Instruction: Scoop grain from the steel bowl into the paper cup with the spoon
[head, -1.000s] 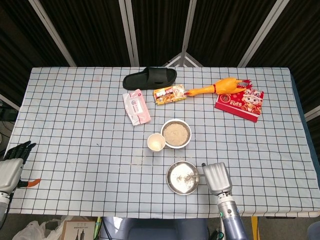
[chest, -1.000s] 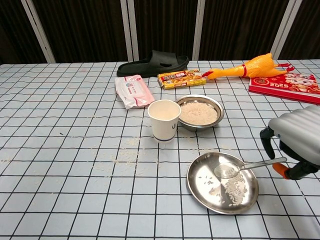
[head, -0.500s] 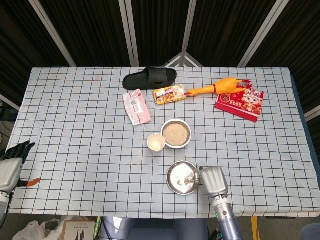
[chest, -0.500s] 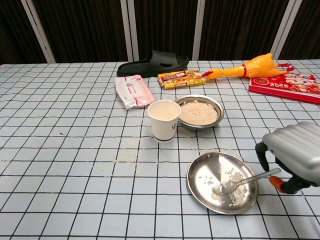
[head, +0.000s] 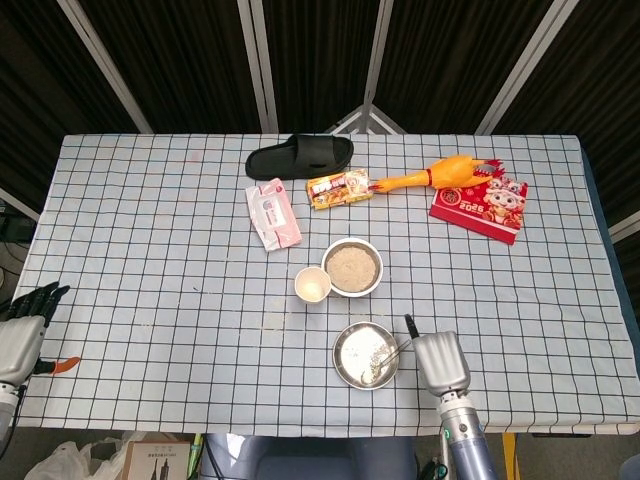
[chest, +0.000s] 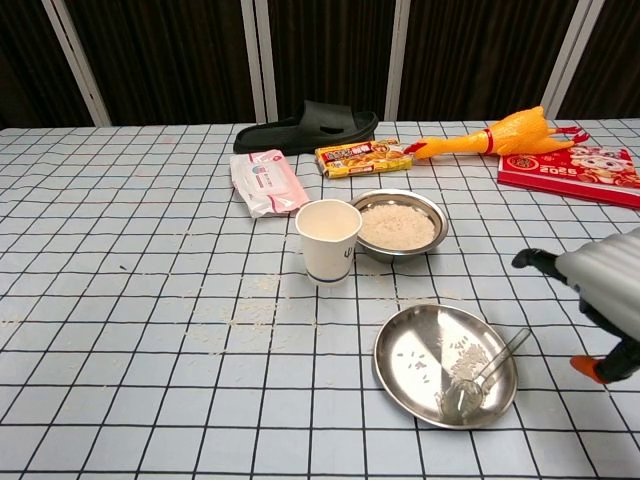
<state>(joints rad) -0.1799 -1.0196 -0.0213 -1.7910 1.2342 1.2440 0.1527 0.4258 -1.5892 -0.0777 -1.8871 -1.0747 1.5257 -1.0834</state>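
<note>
Two hands were seen, the left hand (head: 22, 335) held open at the table edge, the right hand (chest: 605, 295) apparently released beside the spoon (chest: 487, 364) lying in the near steel bowl (chest: 400, 378), the paper cup (chest: 327, 239) beyond

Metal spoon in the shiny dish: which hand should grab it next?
The right hand. It sits just beside the metal spoon, which lies loose in the shallow steel dish. The left hand is far off at the table's left edge.

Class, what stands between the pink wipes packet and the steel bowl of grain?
In the chest view, the paper cup stands between the pink wipes packet and the steel bowl.
</note>
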